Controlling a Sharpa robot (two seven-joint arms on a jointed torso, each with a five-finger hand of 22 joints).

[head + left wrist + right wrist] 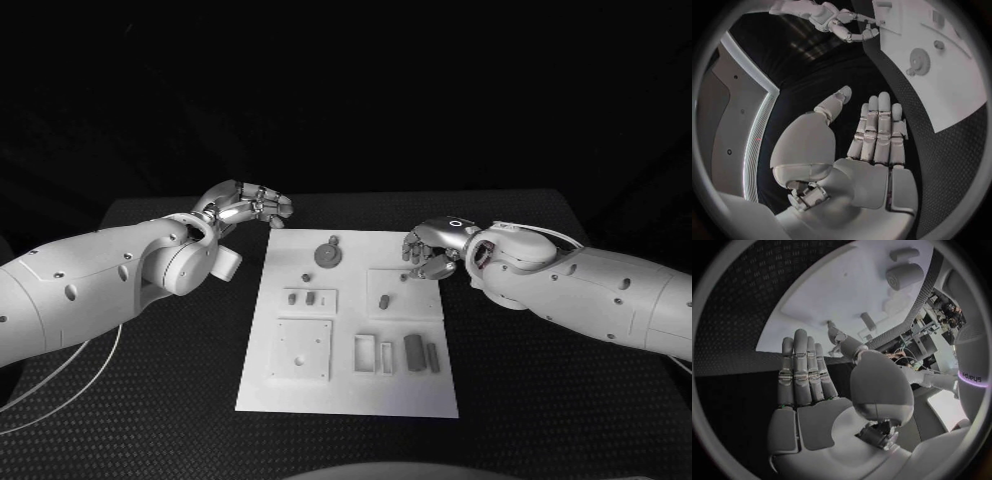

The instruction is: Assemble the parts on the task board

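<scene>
The white task board (346,385) lies in the middle of the black table. A grey gear (330,256) sits near its far edge, small grey pegs (302,297) lie on a raised tile, and dark bars (420,353) lie near the right side. My left hand (248,207) hovers off the board's far left corner; in the left wrist view this hand (873,135) is flat, with straight fingers holding nothing. My right hand (433,250) hangs over the board's right edge; in the right wrist view it (811,385) is flat and empty too, near a small peg (869,320).
A square plate (303,347) and narrow slotted frames (372,352) occupy the board's near half. Black table (173,400) surrounds the board on all sides. The left wrist view shows the gear (918,62) and my right hand (839,22) beyond it.
</scene>
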